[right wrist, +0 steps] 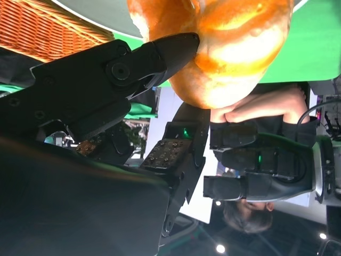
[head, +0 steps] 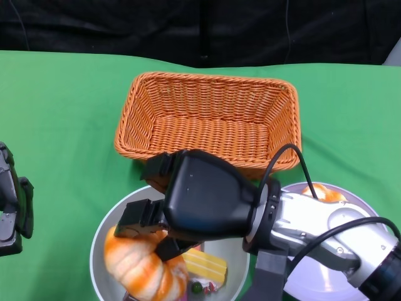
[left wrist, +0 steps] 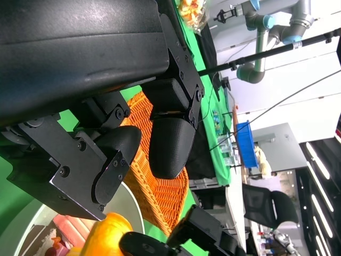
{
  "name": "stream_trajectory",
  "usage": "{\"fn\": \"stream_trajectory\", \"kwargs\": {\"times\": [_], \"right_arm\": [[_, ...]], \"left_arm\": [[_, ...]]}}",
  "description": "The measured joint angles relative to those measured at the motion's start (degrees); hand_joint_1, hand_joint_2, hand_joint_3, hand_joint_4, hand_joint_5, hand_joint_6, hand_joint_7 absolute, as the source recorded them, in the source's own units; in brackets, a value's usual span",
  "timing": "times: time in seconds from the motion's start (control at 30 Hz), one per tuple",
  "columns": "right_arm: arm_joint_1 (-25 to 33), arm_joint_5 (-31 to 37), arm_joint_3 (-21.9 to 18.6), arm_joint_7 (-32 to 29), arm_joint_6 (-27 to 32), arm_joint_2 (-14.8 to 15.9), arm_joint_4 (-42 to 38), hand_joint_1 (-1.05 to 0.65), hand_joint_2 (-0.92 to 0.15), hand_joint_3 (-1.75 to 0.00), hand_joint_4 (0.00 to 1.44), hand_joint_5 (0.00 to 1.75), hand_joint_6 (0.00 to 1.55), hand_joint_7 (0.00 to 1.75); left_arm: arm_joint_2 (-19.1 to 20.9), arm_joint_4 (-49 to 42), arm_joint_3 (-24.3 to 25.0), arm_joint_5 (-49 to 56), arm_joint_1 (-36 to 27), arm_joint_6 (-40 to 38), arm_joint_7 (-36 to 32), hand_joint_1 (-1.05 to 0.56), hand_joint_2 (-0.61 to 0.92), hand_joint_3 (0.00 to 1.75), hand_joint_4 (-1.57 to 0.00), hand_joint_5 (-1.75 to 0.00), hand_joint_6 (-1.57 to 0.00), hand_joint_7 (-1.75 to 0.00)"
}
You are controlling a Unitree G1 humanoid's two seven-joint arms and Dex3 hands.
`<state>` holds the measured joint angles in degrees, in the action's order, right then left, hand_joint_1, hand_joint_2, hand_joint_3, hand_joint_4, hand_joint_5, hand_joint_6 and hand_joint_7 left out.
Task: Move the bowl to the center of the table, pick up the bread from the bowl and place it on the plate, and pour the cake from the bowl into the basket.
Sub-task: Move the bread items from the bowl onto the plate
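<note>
overhead, a green cloth covers the desk point(head: 56, 100) before a black curtain point(head: 188, 28); right hand point(head: 147, 229) grips the bread point(head: 135, 263); left hand point(head: 12, 200) looks empty, fingers apart.

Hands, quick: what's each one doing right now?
Right hand: its fingers are closed around the glazed orange bread roll over the white round bowl.
Left hand: holds nothing, off beside the bowl; open or closed cannot be told.

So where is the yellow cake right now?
In the head view, the yellow cake slice lies in the round white bowl at the bottom centre, beside the glazed orange bread, under the right hand.
</note>
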<state>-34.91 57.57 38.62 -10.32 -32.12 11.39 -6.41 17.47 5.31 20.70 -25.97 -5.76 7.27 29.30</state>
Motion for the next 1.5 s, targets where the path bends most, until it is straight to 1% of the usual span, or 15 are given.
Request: {"fn": "stream_trajectory", "kwargs": {"times": [0.13,0.23,0.33,0.53,0.9,0.93,0.97,1.1,1.13,1.2,1.23,1.3,1.33,1.4,1.5], "right_arm": [[0.17,-2.67,-1.56,4.67,0.47,0.51,2.80,-0.36,-0.92,-0.04,0.82,1.60,0.95,0.64],[0.19,-3.39,-2.25,5.73,0.69,0.54,3.47,-0.39,-0.92,-0.03,0.82,1.65,0.97,0.62],[0.43,-2.95,-3.03,5.57,1.06,0.91,4.13,-0.40,-0.90,-0.01,0.82,1.73,1.00,0.63],[1.74,-4.34,-7.20,1.36,0.72,0.82,5.87,-0.40,-0.89,0.00,0.85,1.75,1.01,0.64],[2.95,-4.50,-9.70,1.98,-0.09,2.43,9.57,-0.47,-0.92,-0.02,0.84,1.75,1.03,0.64],[3.05,-4.47,-9.84,1.99,-0.11,2.51,9.81,-0.41,-0.90,-0.01,0.89,1.67,1.05,0.57],[3.21,-4.48,-10.34,2.03,-0.14,2.68,10.26,-0.39,-0.89,-0.01,0.90,1.65,1.07,0.57],[3.28,-5.56,-13.44,3.10,0.20,4.25,12.70,-0.36,-0.85,0.00,0.90,1.68,1.07,0.59],[3.28,-6.29,-14.05,3.67,0.23,4.76,13.20,-0.35,-0.86,-0.01,0.89,1.70,1.05,0.69],[3.34,-7.15,-15.51,4.42,0.09,5.82,14.15,-0.35,-0.89,-0.01,0.89,1.73,0.85,1.26],[3.38,-7.66,-16.41,4.66,-0.03,6.60,14.60,-0.37,-0.90,-0.01,0.89,1.74,0.81,1.40],[3.49,-8.66,-18.07,4.87,-0.27,7.75,14.86,-0.38,-0.90,-0.01,0.89,1.75,0.79,1.47],[3.55,-9.02,-18.63,4.99,-0.38,8.21,14.92,-0.28,-0.91,-0.01,0.90,1.75,0.74,1.63],[3.79,-10.10,-19.67,5.81,-1.04,9.52,15.19,-0.21,-0.92,-0.02,0.90,1.75,0.71,1.72],[4.14,-11.50,-21.25,8.32,-0.96,11.64,16.67,-0.22,-0.91,-0.02,0.88,1.75,0.72,1.59]], "left_arm": [[-0.04,0.00,-0.02,-0.03,-0.02,0.00,0.00,0.03,0.41,1.56,-1.04,-1.75,-0.86,-1.72],[-0.04,0.00,-0.02,-0.03,-0.02,-0.01,0.00,0.04,0.41,1.55,-1.04,-1.75,-0.86,-1.73],[-0.05,0.00,-0.04,-0.22,-0.02,-0.04,0.01,0.05,0.42,1.55,-1.04,-1.75,-0.86,-1.73],[-0.10,-3.01,-0.05,-3.14,0.55,0.07,3.48,0.03,0.45,1.52,-1.04,-1.75,-0.84,-1.72],[-0.23,-4.31,-0.05,-3.48,1.60,1.22,5.19,0.02,0.44,1.51,-1.03,-1.75,-0.85,-1.68],[-0.23,-4.29,-0.06,-3.48,1.60,1.21,5.19,0.03,0.44,1.52,-1.03,-1.75,-0.85,-1.68],[-0.24,-4.29,-0.07,-3.48,1.60,1.22,5.21,0.03,0.45,1.53,-1.03,-1.75,-0.85,-1.69],[-0.28,-4.24,-0.08,-3.29,1.57,1.31,5.06,0.04,0.44,1.53,-1.03,-1.75,-0.85,-1.70],[-0.36,-4.14,-0.09,-3.14,1.49,1.31,4.81,0.04,0.44,1.53,-1.03,-1.75,-0.85,-1.70],[-0.58,-3.99,-0.14,-3.11,1.35,1.31,4.42,0.04,0.44,1.53,-1.04,-1.75,-0.85,-1.71],[-0.60,-3.98,-0.19,-3.16,1.33,1.31,4.45,0.03,0.44,1.53,-1.04,-1.75,-0.85,-1.72],[-0.60,-4.02,-0.19,-3.35,1.33,1.33,4.77,0.03,0.45,1.53,-1.04,-1.75,-0.85,-1.72],[-0.60,-4.03,-0.21,-3.40,1.34,1.34,4.83,0.03,0.45,1.52,-1.04,-1.75,-0.85,-1.73],[-0.60,-4.01,-0.26,-3.41,1.34,1.29,4.84,0.03,0.45,1.52,-1.04,-1.75,-0.84,-1.74],[-0.60,-3.61,-0.42,-2.98,1.22,1.24,4.53,0.04,0.45,1.51,-1.04,-1.75,-0.85,-1.74]]}}
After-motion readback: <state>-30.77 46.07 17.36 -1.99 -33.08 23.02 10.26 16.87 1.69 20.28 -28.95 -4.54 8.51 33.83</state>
